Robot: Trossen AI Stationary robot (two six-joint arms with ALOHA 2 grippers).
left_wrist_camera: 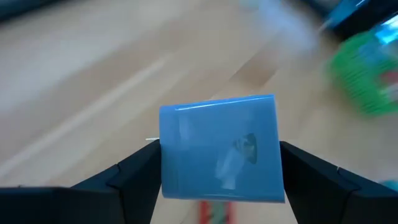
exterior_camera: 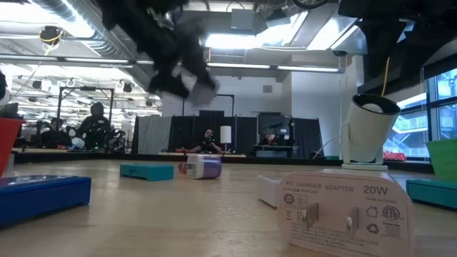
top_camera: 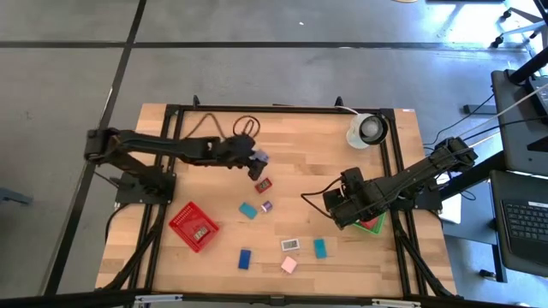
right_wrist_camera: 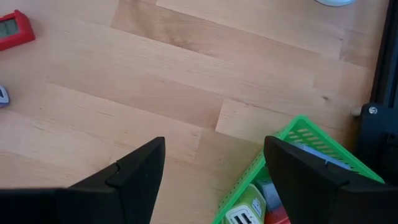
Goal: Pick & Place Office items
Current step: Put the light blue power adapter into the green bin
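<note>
left tool (left_wrist_camera: 217,180) clamping blue piece (left_wrist_camera: 219,148), lifted

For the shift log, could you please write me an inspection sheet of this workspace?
Surface: wooden table, bare planks.
Job's things: small pieces loose mid-table; red basket and green basket each hold some.
Clutter: white round object; charger adapter.
Grippers: left gripper shut on a blue block above the table; right gripper open beside the green basket.
Cables: black loop at the far edge.
Surroundings: people seated beyond the table.
</note>
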